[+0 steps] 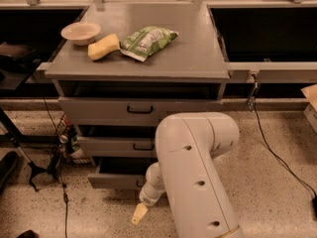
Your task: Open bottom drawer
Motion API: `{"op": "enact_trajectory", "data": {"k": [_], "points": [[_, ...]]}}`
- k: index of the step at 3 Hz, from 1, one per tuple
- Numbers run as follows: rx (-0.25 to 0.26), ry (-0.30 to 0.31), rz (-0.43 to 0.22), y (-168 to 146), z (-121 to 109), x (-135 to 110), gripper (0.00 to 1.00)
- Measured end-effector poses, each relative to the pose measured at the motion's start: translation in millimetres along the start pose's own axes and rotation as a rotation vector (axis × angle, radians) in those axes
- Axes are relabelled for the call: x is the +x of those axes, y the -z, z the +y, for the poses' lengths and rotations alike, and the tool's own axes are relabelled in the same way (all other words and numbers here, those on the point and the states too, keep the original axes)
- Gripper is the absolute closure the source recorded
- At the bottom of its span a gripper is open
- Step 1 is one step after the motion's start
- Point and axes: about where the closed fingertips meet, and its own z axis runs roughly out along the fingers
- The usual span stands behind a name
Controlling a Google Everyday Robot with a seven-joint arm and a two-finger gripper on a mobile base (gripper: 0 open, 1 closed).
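My gripper (139, 213) hangs low, just in front of the bottom drawer (113, 181); whether it is open or closed I cannot tell. That drawer juts out beyond the middle drawer (116, 146), seemingly part open, so this low posture probably serves an outward pull.

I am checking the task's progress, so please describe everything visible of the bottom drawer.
The bottom drawer is the lowest of three, with a flat grey front, metal by its look. It stands partly pulled out and level, its inside dark. The robot arm hides its right half. The end effector hangs just below its front, near the floor, apparently not touching it.
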Motion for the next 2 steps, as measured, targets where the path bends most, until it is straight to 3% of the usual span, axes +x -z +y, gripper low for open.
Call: {"op": "enact_trajectory", "data": {"k": [2], "points": [[0.006,0.034,-0.07,-25,-14,-38,0.0]]}}
